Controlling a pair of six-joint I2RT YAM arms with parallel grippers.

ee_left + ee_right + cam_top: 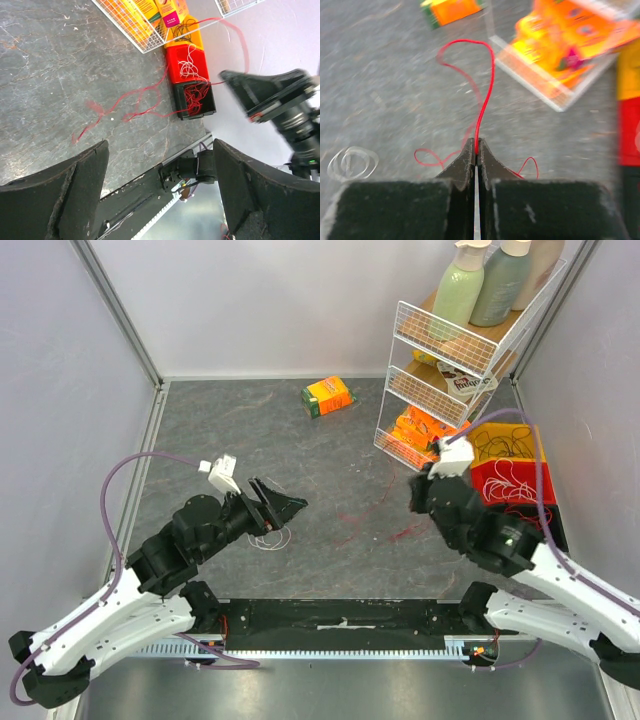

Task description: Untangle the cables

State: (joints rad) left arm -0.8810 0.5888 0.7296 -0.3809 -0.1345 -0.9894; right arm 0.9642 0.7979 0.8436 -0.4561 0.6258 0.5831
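Pinching the red cable (485,95) dead tight, the right tool (476,150) looks set to draw that strand clear across the surface (250,430), while the left tool (275,502) hangs spread wide beside the white coil (270,538), gripping nothing so it lies loose.

Left gripper (283,506) jaws wide (pointing rightward); right gripper (476,148) clamped.
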